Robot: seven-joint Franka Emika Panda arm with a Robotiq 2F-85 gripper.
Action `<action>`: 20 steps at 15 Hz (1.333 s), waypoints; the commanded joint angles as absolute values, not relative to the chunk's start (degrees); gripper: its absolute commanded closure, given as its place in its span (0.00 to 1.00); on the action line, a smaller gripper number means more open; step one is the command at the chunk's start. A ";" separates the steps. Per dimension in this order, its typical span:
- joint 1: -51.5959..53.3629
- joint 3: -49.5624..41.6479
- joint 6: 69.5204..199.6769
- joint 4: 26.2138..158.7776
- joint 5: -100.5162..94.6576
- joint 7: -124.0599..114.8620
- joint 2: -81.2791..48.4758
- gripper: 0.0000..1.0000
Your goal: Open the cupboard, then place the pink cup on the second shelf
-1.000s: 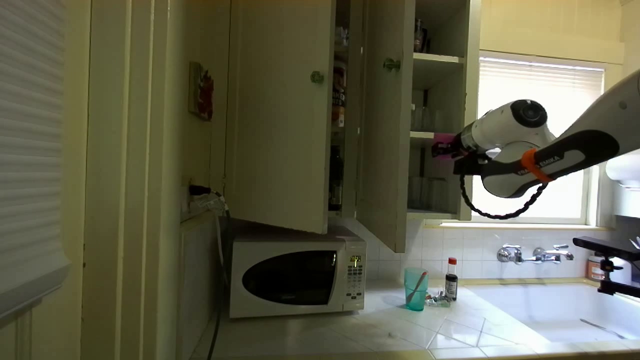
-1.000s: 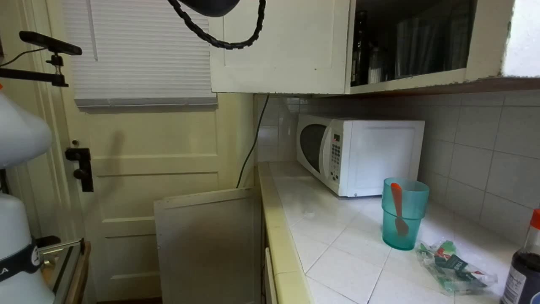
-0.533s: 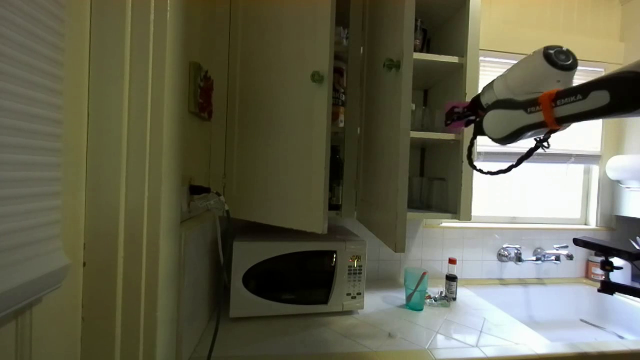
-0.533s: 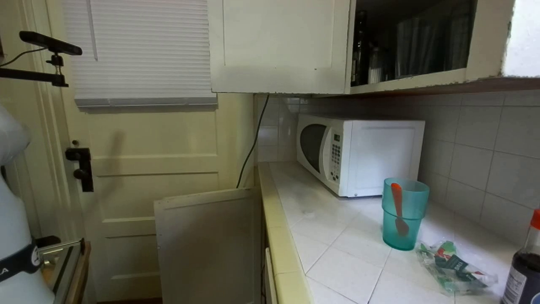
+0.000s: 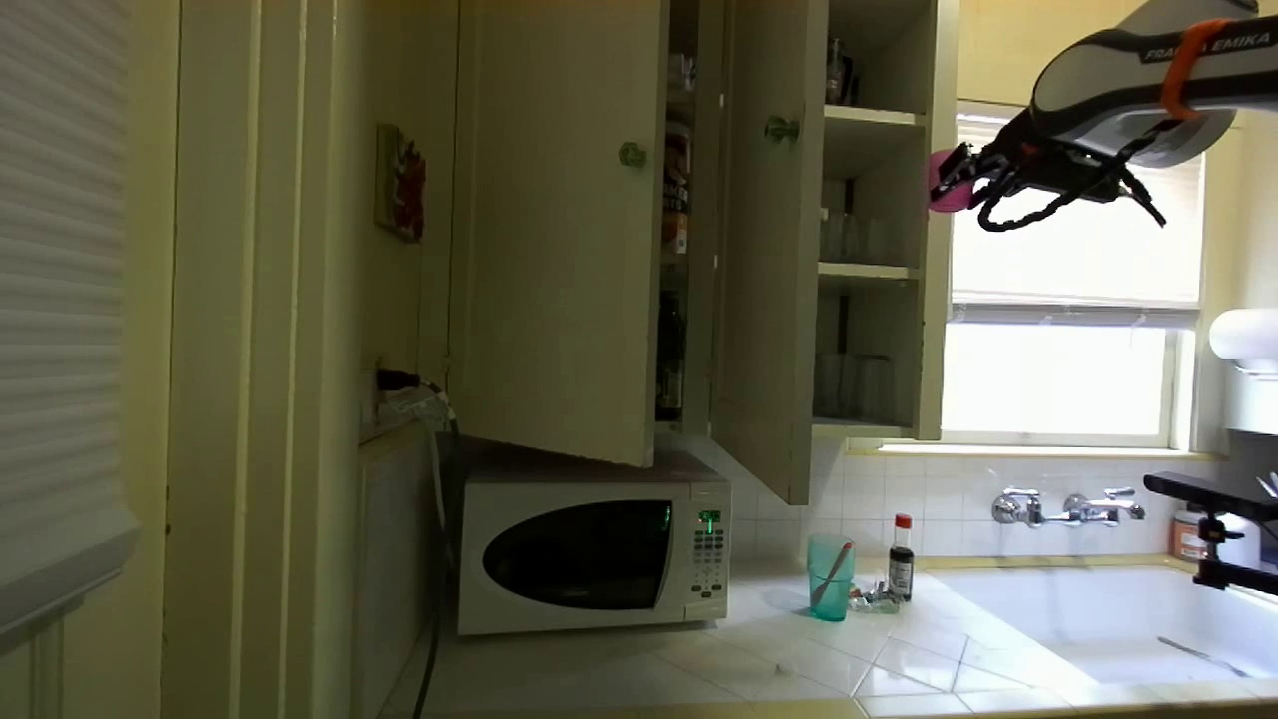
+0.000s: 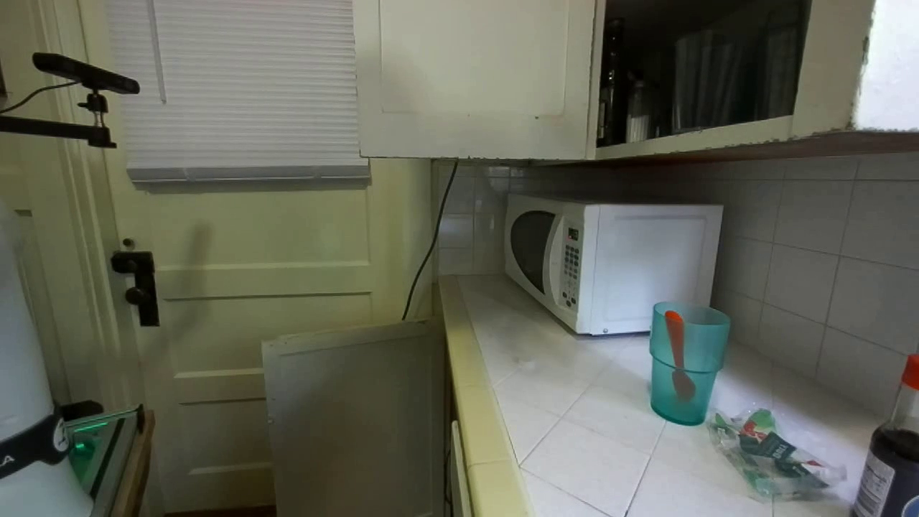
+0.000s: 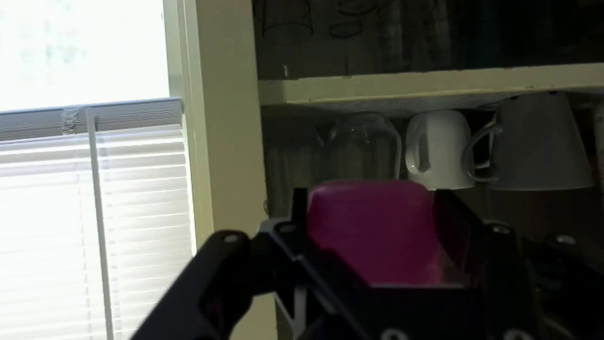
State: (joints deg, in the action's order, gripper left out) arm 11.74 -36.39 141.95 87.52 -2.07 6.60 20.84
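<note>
Well, the open cupboard (image 5: 764,290) overhangs a white-tiled counter (image 5: 759,664).

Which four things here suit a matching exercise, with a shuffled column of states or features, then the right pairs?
Things:
1. pink cup
2. cupboard
3. teal cup
4. bottle

Features:
A. has a red cap
B. gripped by the hand
C. has an orange utensil inside
D. doors standing open

Pairs: 1-B; 2-D; 3-C; 4-A
</note>
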 commanded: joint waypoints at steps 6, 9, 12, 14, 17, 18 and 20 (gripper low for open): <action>2.82 -30.95 144.63 83.78 1.47 7.97 13.29 0.58; -3.95 -24.90 148.80 78.89 -3.56 6.49 6.73 0.58; -7.18 -20.82 146.77 73.75 -5.01 7.37 2.10 0.58; -8.43 -19.22 145.15 70.83 -3.64 8.08 -0.23 0.58; -10.18 -17.77 142.97 67.61 2.09 11.88 -2.55 0.58; -10.66 -17.14 141.63 66.85 5.01 13.88 -3.01 0.58; -11.81 -16.03 139.65 64.54 11.61 15.64 -4.70 0.58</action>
State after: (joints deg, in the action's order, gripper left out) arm -9.35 -17.92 144.01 69.50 3.66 11.96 -1.84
